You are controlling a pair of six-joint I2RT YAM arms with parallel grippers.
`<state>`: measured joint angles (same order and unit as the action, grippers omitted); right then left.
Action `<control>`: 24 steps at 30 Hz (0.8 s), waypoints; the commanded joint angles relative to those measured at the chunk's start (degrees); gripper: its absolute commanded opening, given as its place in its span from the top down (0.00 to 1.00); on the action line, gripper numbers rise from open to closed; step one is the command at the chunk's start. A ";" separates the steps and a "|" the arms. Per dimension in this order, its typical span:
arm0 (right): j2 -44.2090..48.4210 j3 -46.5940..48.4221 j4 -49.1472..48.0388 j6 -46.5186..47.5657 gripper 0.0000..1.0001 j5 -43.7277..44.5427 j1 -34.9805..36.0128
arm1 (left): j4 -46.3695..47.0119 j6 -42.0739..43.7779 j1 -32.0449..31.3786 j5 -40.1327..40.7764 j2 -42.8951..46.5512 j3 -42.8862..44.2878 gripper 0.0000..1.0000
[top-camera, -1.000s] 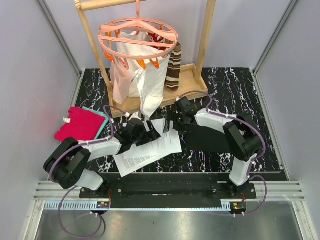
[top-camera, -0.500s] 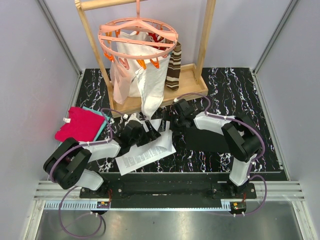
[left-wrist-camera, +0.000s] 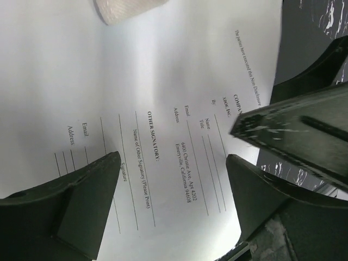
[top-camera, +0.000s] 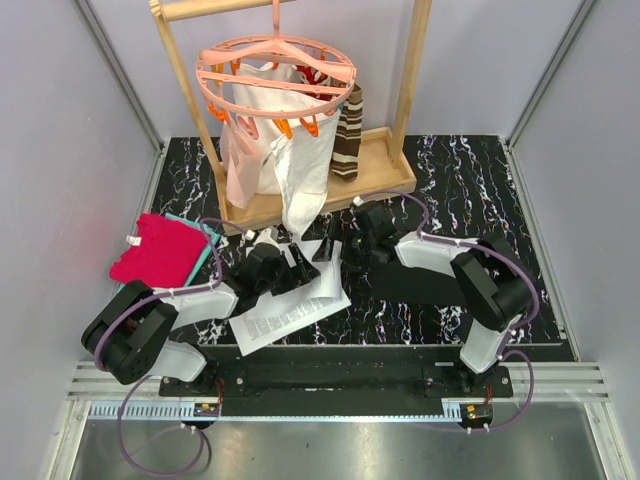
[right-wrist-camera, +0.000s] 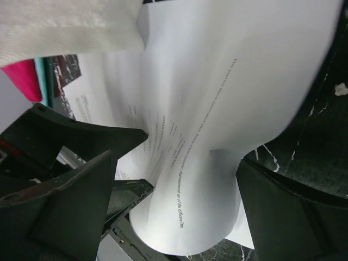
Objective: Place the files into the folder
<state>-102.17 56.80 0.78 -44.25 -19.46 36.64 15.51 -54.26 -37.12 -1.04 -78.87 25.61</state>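
Several printed files (top-camera: pixel 285 310) lie bowed on the surface, just left of the folder (top-camera: pixel 400 288). The left tool (left-wrist-camera: pixel 173 157) and right tool (right-wrist-camera: pixel 185 155) both gape astride the top sheet, gripping nothing visible. Squeezing inward could crease it, or snag the hanging cloth bag (top-camera: pixel 300 195) beyond.

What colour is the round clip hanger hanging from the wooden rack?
The clip hanger is salmon pink; it shows best in the top external view.
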 commanded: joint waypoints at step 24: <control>3.91 -3.62 -7.10 7.34 0.45 -7.08 -2.19 | -4.43 6.18 0.03 -1.95 3.28 0.50 0.14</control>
<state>-99.46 52.88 -6.72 -38.76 -25.17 34.37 12.03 -50.24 -37.12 -2.81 -76.95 25.61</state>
